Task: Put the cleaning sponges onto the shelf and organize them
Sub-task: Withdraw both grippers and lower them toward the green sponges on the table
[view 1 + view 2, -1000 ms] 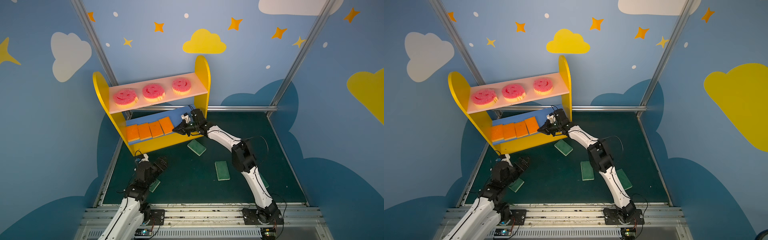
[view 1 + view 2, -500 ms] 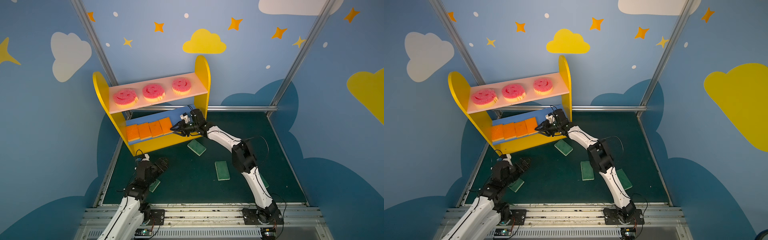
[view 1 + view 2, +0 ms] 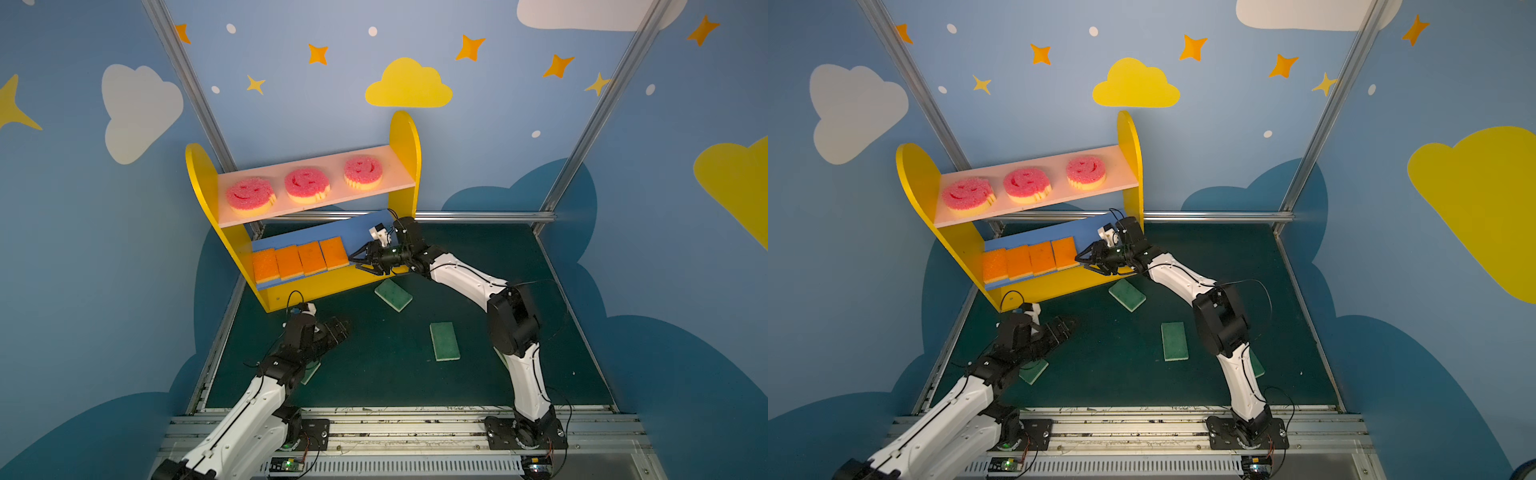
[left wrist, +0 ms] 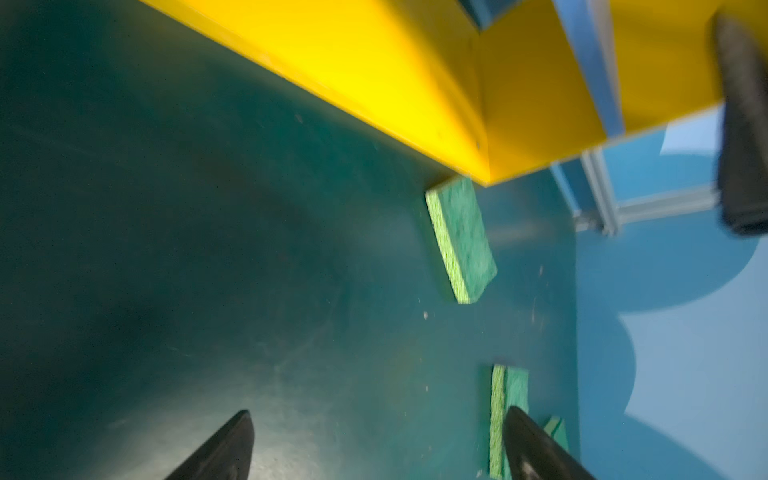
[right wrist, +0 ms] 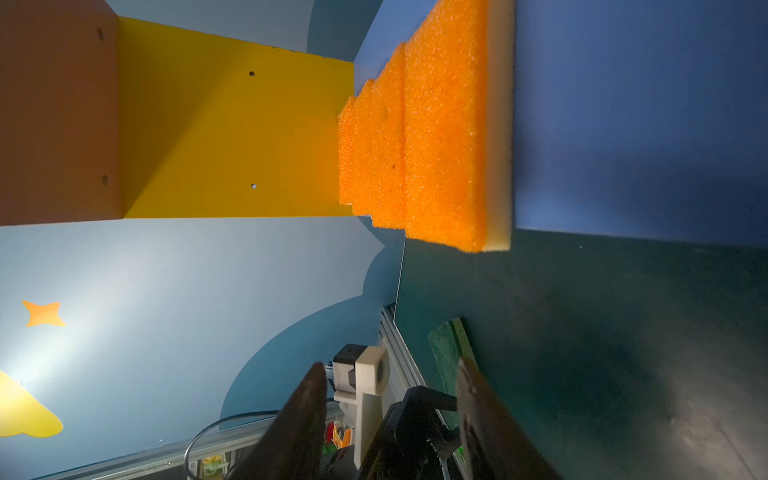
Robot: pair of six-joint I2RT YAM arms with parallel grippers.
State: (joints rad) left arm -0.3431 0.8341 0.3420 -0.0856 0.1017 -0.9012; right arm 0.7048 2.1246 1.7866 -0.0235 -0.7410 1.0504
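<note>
- Blue walls painted with clouds and orange stars box in a dark green matte desk, edged by ribbed aluminium rails
- Yellow shelf, smooth-boarded with round-topped side panels, stands skewed at the desk's far left corner
- Three round pink smiley sponges, coarse-pored over yellow undersides, sit spaced apart in a row on the pink upper board
- Four orange rectangular sponges, porous on top over a pale layer, lie edge to edge on the blue lower board; they fill its left part, and the right end is bare
- Four green rectangular sponges lie flat on the desk, well apart: one near the shelf's base, one mid-desk, one partly under the left arm, one half hidden behind the right arm
- Right arm reaches across to the lower board; the right jaws stand parted and hold nothing, tips just beside the rightmost orange sponge
- Left arm sits low over the desk's near left; the left jaws are spread wide and empty above bare mat in front of the shelf's base
- Open mat lies between the two arms, broken only by two of the green sponges
</note>
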